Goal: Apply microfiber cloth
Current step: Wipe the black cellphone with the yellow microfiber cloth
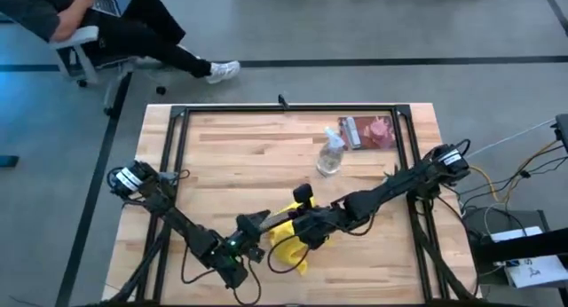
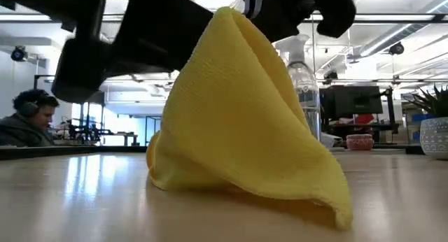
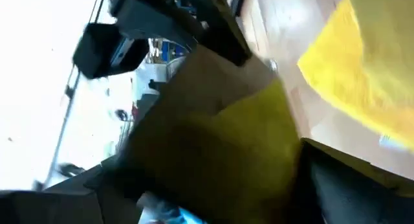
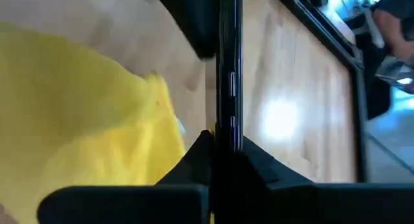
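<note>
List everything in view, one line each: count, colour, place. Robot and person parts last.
microfiber cloth: one, bright yellow, table's front middle, peak lifted, hem on the wood.
phone: one, black, held edge-on in the right gripper.
spray bottle: one, clear, behind the cloth.
packet: one, pinkish, back right of table.
table: one, light wood.
left gripper: one, dark, at the cloth's left side.
right gripper: one, dark, above the cloth.
person: one, dark clothes, seated beyond the back left corner.
</note>
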`<action>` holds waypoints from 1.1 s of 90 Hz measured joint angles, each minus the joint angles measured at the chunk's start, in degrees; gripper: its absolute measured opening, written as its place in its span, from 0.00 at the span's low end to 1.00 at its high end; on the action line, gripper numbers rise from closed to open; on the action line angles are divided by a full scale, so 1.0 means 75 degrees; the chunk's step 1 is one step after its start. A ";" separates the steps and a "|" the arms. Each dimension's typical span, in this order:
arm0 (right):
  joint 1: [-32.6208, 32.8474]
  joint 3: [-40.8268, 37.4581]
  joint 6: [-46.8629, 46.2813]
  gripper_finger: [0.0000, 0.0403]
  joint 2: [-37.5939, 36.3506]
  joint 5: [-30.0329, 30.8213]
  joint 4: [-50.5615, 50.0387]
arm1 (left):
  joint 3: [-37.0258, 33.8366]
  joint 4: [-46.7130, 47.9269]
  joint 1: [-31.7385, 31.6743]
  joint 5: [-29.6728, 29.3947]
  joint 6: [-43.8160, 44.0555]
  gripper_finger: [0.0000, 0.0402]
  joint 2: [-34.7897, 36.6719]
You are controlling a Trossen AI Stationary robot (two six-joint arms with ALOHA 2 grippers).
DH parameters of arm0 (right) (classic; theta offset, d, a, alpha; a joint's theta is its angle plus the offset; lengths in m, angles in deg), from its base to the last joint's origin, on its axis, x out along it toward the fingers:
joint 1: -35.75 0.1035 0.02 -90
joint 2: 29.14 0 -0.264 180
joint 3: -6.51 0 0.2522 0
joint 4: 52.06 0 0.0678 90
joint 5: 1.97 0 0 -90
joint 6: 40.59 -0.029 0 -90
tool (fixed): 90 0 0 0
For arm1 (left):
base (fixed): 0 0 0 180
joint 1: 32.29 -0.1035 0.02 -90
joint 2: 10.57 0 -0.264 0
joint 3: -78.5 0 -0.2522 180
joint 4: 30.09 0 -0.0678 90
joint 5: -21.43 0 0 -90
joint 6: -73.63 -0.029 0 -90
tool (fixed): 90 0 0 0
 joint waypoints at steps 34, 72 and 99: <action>0.0531 0.0337 0.0411 0.03 -0.0236 0.2160 -0.1303 | 0.0008 0.0815 0.0331 0.0058 0.4334 0.86 0.0203; 0.1683 -0.0051 0.2921 0.03 -0.0172 0.4369 -0.1829 | -0.0652 0.2597 0.0097 0.3796 1.1876 0.86 0.0819; 0.2264 -0.0566 0.3540 0.03 -0.0172 0.5719 -0.1846 | -0.1315 -0.1810 -0.0105 0.4462 0.9816 0.86 0.0657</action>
